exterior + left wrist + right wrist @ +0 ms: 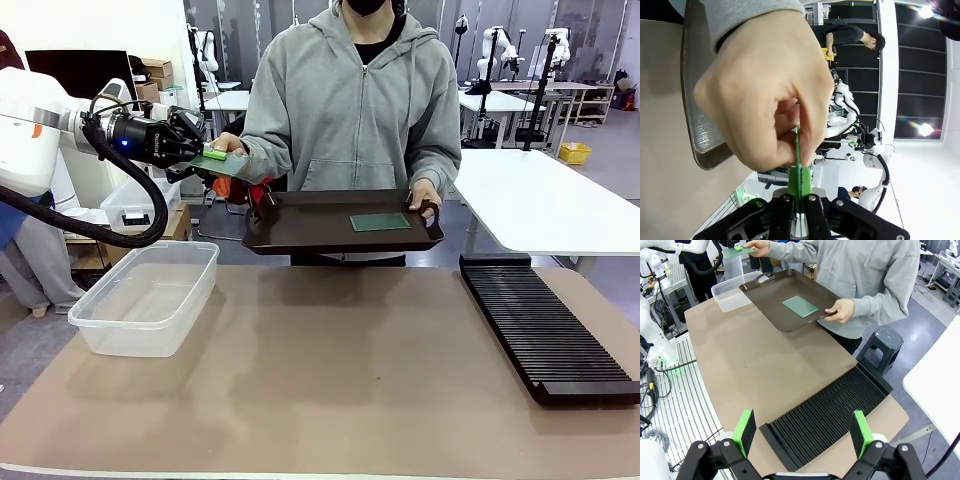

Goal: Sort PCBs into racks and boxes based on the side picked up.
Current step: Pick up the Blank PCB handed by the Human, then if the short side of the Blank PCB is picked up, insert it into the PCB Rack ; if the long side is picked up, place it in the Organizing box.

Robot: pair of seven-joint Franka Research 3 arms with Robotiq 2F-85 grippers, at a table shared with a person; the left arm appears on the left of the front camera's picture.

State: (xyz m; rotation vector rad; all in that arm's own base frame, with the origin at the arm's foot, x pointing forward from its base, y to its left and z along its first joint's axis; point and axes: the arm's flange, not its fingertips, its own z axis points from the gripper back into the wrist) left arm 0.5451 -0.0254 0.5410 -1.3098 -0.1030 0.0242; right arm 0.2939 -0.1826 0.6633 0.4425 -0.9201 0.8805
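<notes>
Left gripper (pixel 211 155): closed on circuit board (pixel 226 165), which is also pinched by person's hand (pixel 765 95), up beyond tub (pixel 100 330).
Right gripper (pixel 802 434): jaws spread wide, nothing held, above rack (pixel 825 415).
Second board (pixel 380 222): laid flat on tray (pixel 300 228).

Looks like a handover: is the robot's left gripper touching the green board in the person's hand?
Touching. The left wrist view shows the left gripper shut on the green board at one edge, while the person's hand pinches its other end.
</notes>
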